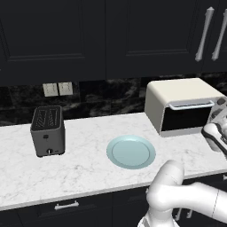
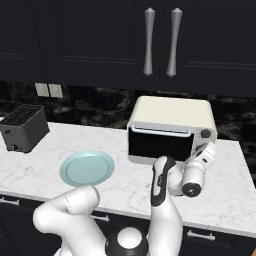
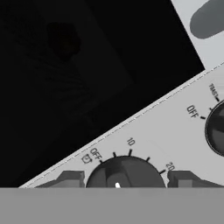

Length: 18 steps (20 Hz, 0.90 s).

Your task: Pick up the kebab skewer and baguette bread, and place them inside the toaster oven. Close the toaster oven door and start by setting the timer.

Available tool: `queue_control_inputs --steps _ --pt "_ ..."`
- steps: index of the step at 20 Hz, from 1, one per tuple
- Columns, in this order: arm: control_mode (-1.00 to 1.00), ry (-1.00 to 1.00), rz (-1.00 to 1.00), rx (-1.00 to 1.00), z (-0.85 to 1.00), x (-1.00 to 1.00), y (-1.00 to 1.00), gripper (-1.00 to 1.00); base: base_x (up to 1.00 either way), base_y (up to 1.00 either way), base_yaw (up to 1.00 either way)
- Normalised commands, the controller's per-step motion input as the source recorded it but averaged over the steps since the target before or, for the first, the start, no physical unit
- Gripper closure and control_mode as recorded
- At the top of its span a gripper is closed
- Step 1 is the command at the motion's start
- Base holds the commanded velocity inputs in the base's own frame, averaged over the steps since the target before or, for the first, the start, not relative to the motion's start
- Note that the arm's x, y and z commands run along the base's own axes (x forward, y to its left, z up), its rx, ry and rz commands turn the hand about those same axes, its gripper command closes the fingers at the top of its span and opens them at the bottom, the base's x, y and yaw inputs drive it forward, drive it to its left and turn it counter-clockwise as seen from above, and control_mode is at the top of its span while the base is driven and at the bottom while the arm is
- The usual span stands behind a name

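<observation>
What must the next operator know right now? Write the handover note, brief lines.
Gripper: open, its fingertips on either side of the dark round timer knob, not clamped.
Cream-white boxy toaster oven: its dark glass door is shut.
Kebab skewer and baguette: presumably inside the oven; the dark glass hides the interior. The pale blue round plate is bare.
Done: door closed.
Left: close on the knob and turn it off OFF to start the timer.
</observation>
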Motion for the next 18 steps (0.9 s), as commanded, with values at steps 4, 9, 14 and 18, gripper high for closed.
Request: queue_control_inputs --steps 4,9,14,18 --pt "-1.0 0.0 0.0 0.2 -0.03 0.0 -0.05 1.0 0.0 0.0 0.0" --pt "-1.0 0.0 0.0 0.21 -0.03 -0.04 -0.08 1.0 0.0 0.0 0.0" --pt "-1.0 0.0 0.0 0.22 -0.09 -0.1 -0.05 1.0 0.0 0.0 0.0" --pt "-1.0 0.0 0.0 0.22 -0.15 -0.14 -0.04 1.0 0.0 0.0 0.0"
